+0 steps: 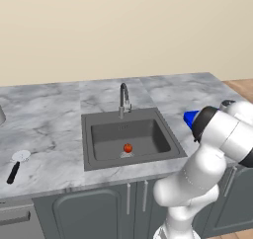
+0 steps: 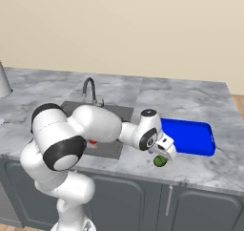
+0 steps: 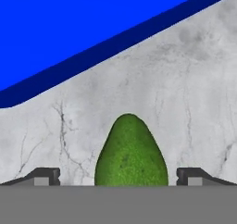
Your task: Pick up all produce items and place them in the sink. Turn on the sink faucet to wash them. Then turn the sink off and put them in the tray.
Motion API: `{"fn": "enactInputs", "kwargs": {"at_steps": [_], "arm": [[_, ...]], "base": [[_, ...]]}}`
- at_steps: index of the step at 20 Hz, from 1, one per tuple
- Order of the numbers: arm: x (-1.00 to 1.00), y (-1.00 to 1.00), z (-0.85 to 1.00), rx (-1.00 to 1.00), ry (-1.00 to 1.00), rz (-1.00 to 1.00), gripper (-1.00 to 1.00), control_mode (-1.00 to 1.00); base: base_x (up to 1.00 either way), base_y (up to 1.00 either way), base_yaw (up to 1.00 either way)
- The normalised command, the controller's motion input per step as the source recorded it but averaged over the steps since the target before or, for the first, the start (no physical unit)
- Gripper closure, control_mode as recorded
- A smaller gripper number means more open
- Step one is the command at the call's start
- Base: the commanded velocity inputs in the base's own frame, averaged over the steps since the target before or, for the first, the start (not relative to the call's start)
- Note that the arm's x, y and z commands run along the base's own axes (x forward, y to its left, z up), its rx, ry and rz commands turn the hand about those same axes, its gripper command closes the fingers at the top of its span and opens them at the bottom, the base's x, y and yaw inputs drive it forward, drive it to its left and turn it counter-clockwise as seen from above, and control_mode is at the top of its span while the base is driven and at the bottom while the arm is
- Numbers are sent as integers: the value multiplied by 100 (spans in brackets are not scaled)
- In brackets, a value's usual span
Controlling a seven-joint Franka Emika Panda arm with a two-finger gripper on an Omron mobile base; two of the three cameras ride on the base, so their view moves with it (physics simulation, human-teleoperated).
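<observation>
The green produce item [image 3: 131, 153], shaped like an avocado, lies on the marble counter just in front of the blue tray [image 3: 69, 28]. My gripper [image 3: 119, 177] is lowered over it and open; each of the two fingertips [image 3: 46, 176] stands clear of the fruit's sides. From the right base view the gripper [image 2: 162, 155] hangs over the green item [image 2: 159, 162] by the near counter edge, left of the tray [image 2: 188, 135]. The red-orange tomato [image 1: 128, 147] rests in the sink [image 1: 99, 122] near the drain. The faucet [image 1: 123, 97] stands behind the basin, with no water showing.
A black-handled, white-headed utensil [image 1: 15, 166] lies on the counter far left of the sink. My arm's elbow [image 1: 217, 129] covers most of the tray in the left base view. Cabinet doors run below the counter edge.
</observation>
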Motion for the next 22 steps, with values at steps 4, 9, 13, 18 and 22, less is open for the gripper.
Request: {"fn": "enactInputs", "kwargs": {"at_steps": [4, 9, 13, 18, 22], "arm": [[0, -14, -3, 1, 0, -9, -100, -100], [0, -5, -2, 0, 0, -4, -100, -100], [-3, 0, 0, 1, -2, 0, -100, -100], [-22, 0, 0, 0, -5, 0, -100, -100], [-26, 0, -1, 0, -4, 0, -100, -100]], "base": [[0, 0, 0], [0, 0, 0], [0, 0, 0], [0, 0, 0], [0, 0, 0]]}}
